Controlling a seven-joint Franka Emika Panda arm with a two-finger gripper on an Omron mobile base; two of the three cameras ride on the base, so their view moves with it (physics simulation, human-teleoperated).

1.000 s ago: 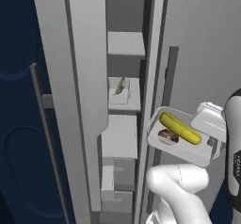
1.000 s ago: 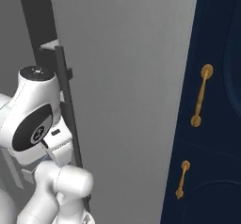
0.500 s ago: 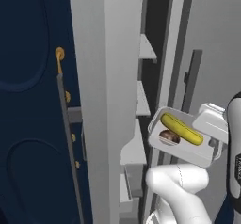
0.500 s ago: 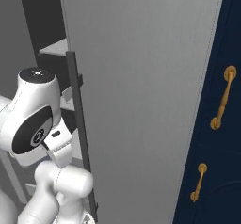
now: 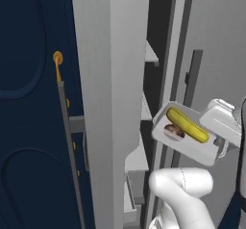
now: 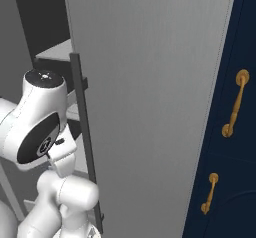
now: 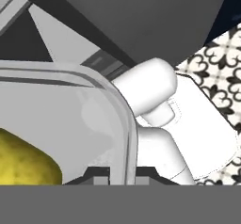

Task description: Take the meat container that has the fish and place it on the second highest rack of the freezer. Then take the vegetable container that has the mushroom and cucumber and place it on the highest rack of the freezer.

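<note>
We hold the vegetable container (image 5: 190,139), cucumber (image 5: 186,125) and mushroom (image 5: 173,132) inside, clamped in our gripper (image 5: 218,148) beside the open freezer (image 5: 168,55); navy cabinets (image 6: 232,172) flank it, patterned floor tile (image 7: 221,58) seemingly below.

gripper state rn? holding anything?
Gripper: closed on the rim of the vegetable container, which holds the cucumber and mushroom, held up beside the open freezer.
</note>
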